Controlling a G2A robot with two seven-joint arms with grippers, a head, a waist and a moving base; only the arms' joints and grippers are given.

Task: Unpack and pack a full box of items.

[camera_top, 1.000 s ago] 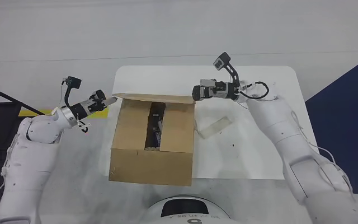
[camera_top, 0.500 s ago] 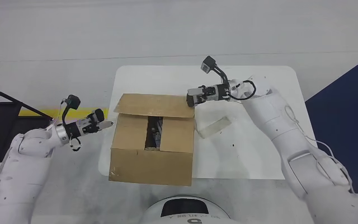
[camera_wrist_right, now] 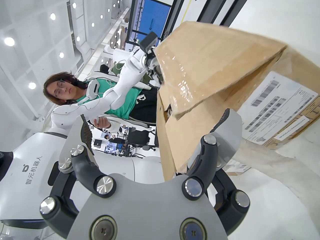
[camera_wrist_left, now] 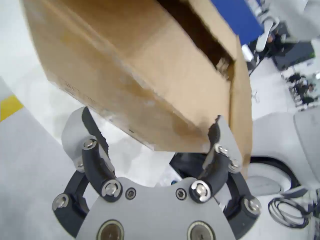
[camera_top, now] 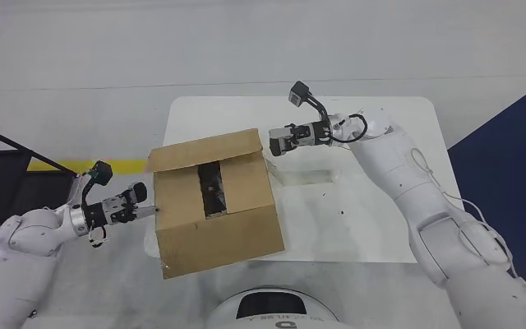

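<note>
One brown cardboard box [camera_top: 215,206] sits on the left half of a white table [camera_top: 370,214], turned askew to the table's edges so that its far side lies farther off toward the right. Seen from above, its left side and near-left corner reach out past the table's rim. Two top flaps [camera_top: 246,185] lie almost flat and leave one narrow dark slot [camera_top: 211,187] between them. The slot, the box's clearest line, runs from the far side toward the near side and leans slightly to the right as it nears the robot. Something dark shows inside, too dim to identify. A third flap [camera_top: 205,150], along the far side, slants up and away; glossy clear tape [camera_wrist_right: 180,76] streaks the cardboard, and one white shipping label [camera_wrist_right: 280,111] with barcodes covers the side facing the right arm.

Two grippers flank the box. The left gripper [camera_wrist_left: 152,118], at the box's left side, has its fingers spread wide with a lower corner of the cardboard between them, one fingertip [camera_wrist_left: 220,128] touching that corner. The right gripper [camera_wrist_right: 156,119], at the far-right corner, is likewise spread, with a flap's edge between its fingers and close to one of them. One flat translucent packet [camera_top: 308,175] lies on the table just right of the box.
</note>
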